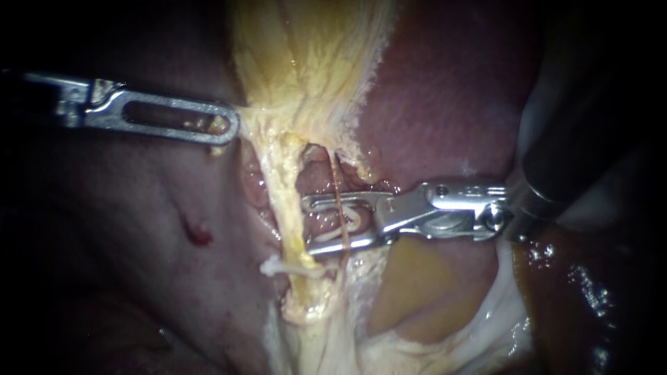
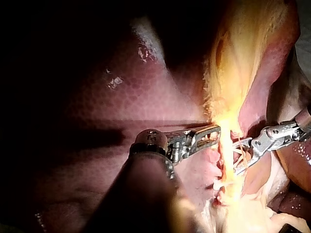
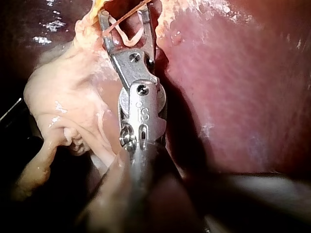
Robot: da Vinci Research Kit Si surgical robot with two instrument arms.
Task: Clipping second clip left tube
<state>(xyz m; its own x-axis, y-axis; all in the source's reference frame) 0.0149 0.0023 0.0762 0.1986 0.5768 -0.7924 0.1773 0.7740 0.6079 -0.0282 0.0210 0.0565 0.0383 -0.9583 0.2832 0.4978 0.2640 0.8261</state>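
My right instrument (image 1: 309,223) comes in from the right with its jaws open, one above and one below a thin orange tube (image 1: 338,221). The tube crosses the gap; whether it lies inside or in front I cannot tell. The jaw tips reach the edge of a thicker yellow strand (image 1: 286,208) to the left. A pale looped piece (image 1: 356,221) sits deep in the gap and also shows as a loop (image 3: 130,34) in the right wrist view. My left instrument (image 1: 233,128), with slotted jaws, is shut on the yellow tissue's left edge (image 1: 251,119), holding it taut.
Dark red liver (image 1: 451,90) lies behind and to the right. A yellow fibrous sheet (image 1: 306,55) fans out above. A small blood spot (image 1: 196,232) marks the pink tissue at the lower left. Glistening brownish tissue (image 1: 424,285) lies below the right instrument.
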